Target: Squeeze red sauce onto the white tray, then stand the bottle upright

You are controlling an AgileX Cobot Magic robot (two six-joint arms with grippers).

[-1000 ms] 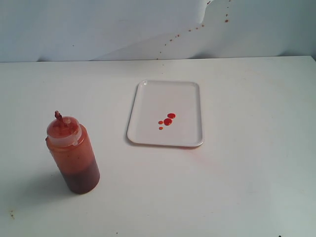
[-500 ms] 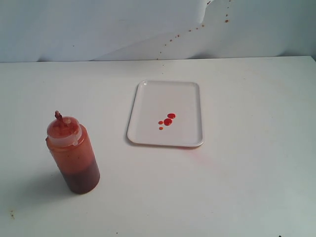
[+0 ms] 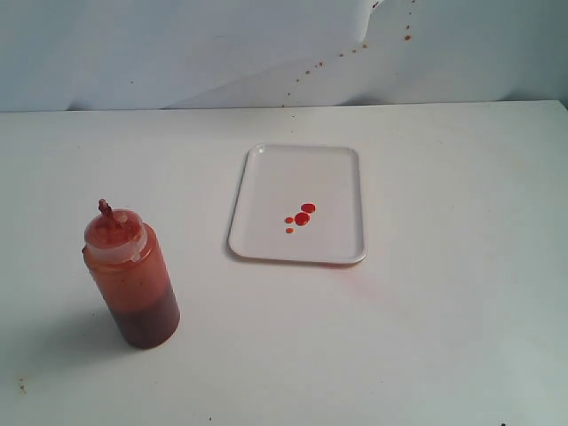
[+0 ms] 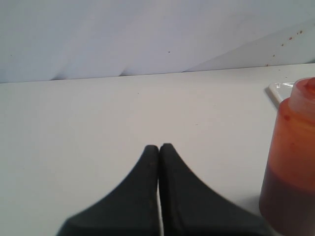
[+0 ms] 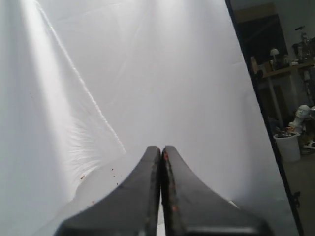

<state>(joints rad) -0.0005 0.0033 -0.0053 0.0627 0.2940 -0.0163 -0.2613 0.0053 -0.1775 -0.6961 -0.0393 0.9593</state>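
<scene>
Left pincer and right pincer closed, empty; bottle upright, part-full; white tray holds red sauce drops

Surface: white table, matte, small brown stain at near left | Far side: pale backdrop sheet, creased, brown-red specks toward far right | Past the sheet's edge: dim room, cluttered workbench, white bucket on the floor | Light: soft, even
</scene>
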